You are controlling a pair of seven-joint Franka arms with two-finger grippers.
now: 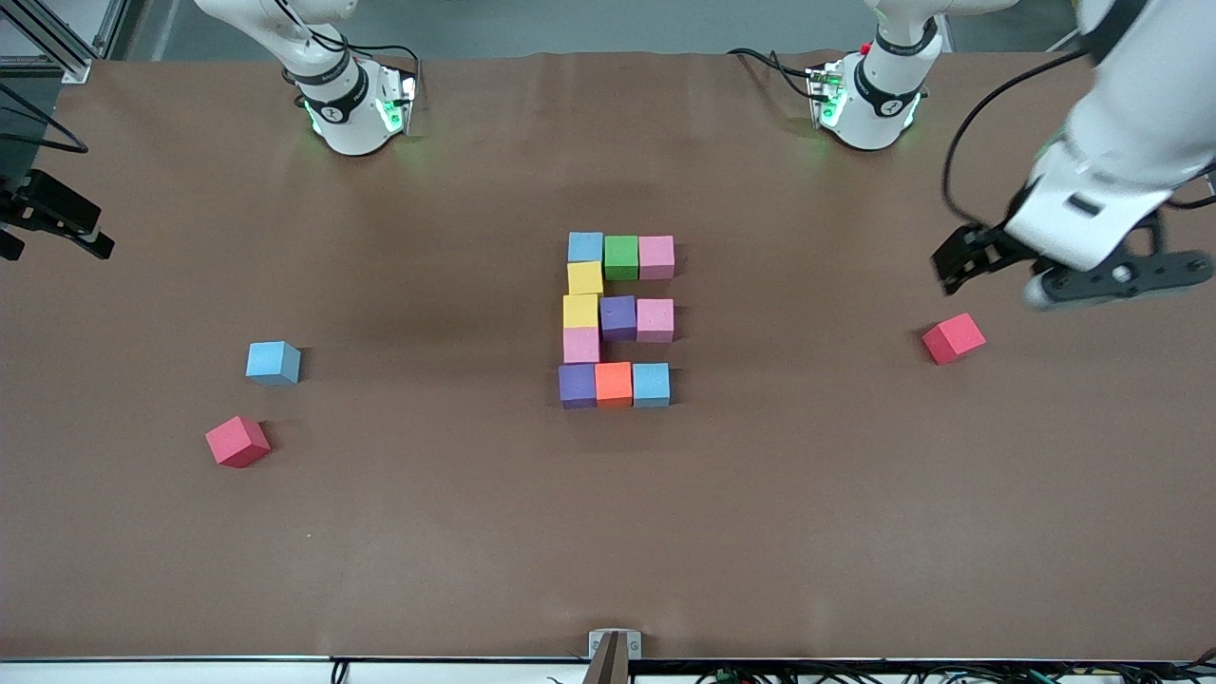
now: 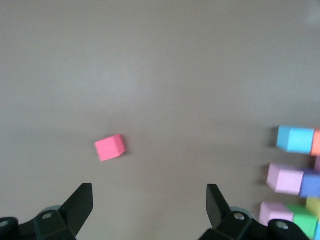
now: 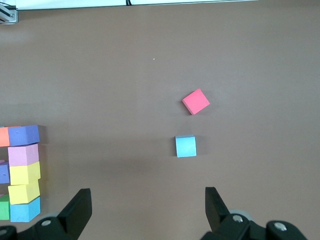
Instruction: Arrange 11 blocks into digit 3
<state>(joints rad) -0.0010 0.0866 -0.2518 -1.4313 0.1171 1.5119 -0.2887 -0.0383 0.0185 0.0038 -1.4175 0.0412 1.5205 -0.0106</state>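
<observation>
Eleven-cube digit 3 (image 1: 617, 321) mid-table, three stray cubes apart.

The brown bench (image 1: 475, 532) carries three stray cubes, all well apart from the coloured figure in the middle. A tilted red cube (image 1: 953, 338) lies alone toward the left arm's end. Toward the right arm's end sits a loose light-blue cube (image 1: 274, 362), with a second red cube (image 1: 237, 442) near it, not touching, turned askew and nearer the front camera; a small metal bracket (image 1: 614, 646) sits at the bench's near edge.
</observation>
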